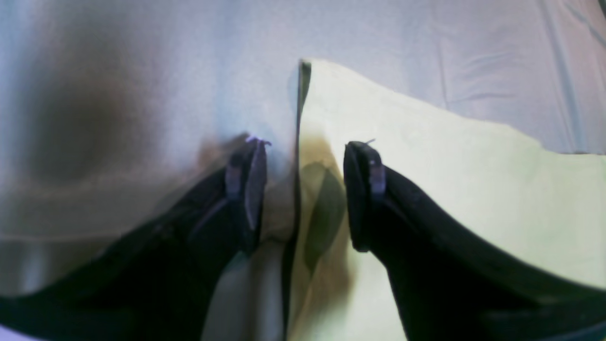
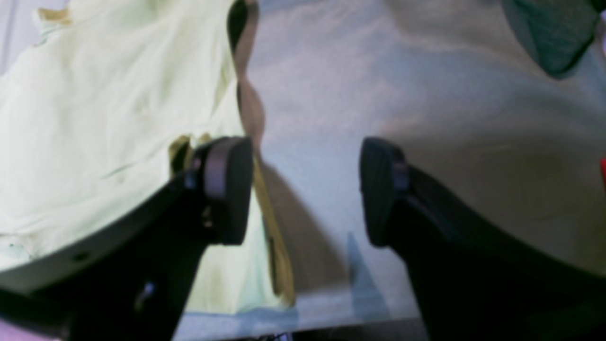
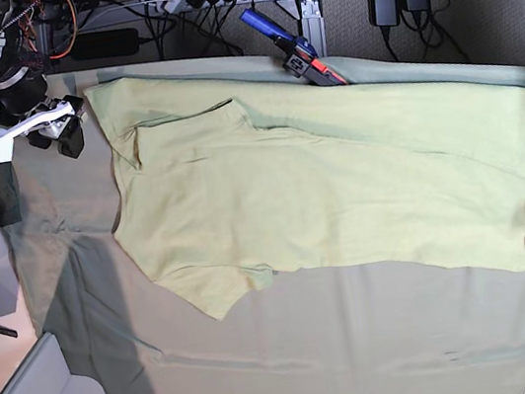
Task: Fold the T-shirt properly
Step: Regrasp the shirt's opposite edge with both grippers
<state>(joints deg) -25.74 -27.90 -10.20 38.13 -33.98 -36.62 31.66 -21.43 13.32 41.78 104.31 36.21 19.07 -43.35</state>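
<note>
Where base view spreads the whole T-shirt (image 3: pixel 323 197), wrist views only its edges between both claws' (image 1: pixel 303 189) (image 2: pixel 305 189) wide, empty jaws.

- t-shirt (image 3: pixel 321 188): pale yellow-green, plain, no print.
- table cloth (image 3: pixel 297 351): dull grey-green, plain, darker in shadow at one side.
- left tool (image 1: pixel 303 189): black fingers.
- right tool (image 2: pixel 303 189): black fingers, ribbed dark pad.
- clamp (image 3: pixel 294 50): blue with red and black.
</note>
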